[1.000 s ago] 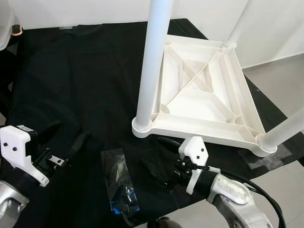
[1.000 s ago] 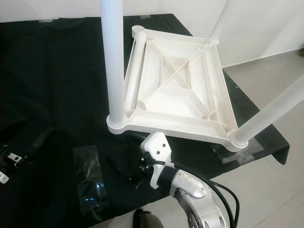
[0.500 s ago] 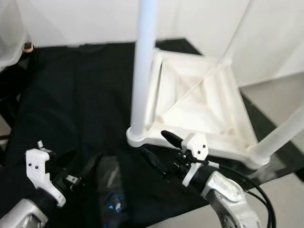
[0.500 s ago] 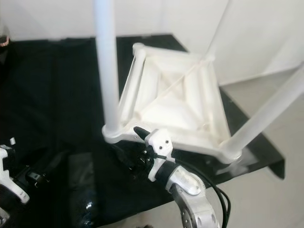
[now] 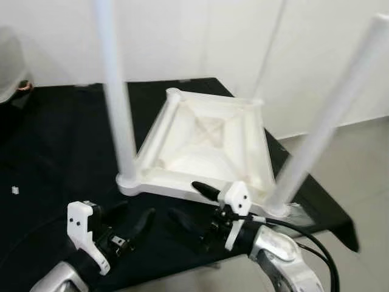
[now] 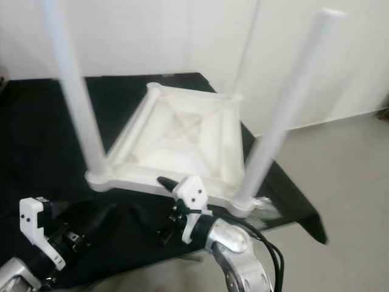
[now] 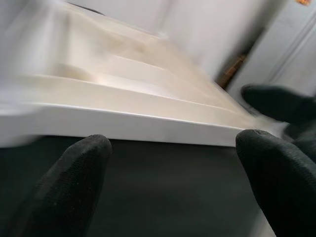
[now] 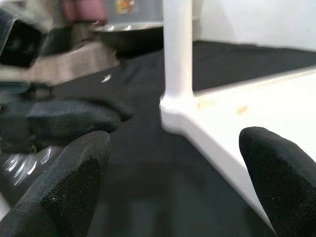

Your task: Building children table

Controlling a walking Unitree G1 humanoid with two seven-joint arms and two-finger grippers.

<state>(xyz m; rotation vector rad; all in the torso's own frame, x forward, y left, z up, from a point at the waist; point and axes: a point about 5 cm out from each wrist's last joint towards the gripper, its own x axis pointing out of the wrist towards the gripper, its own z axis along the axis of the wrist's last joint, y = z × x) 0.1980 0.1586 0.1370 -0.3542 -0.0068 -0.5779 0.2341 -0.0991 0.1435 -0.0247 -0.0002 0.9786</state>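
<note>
The white plastic children's table (image 5: 159, 182) lies upside down on a black cloth (image 5: 61, 140). A white leg (image 5: 115, 103) stands in its near left corner and another leg (image 5: 328, 115) in its near right corner. The far left corner socket (image 5: 173, 94) holds no leg. My left gripper (image 5: 130, 218) is open, low over the cloth just before the table's near rim (image 7: 123, 118). My right gripper (image 5: 193, 207) is open too, right beside it, with its upper finger at the near rim. In the right wrist view the corner with its leg (image 8: 177, 49) lies ahead between the fingers (image 8: 74, 182).
The cloth's right end hangs over grey floor (image 5: 358, 164). A white wall (image 5: 200, 36) stands close behind the table. A tiny white piece (image 5: 15, 190) lies on the cloth at the left. A black round stool with a plastic box on it stands farther back.
The head view has tilted up and shifted, so the near right leg's top now shows. Both grippers have come closer together before the table's near rim. The clear wrapper has mostly left the head view.
</note>
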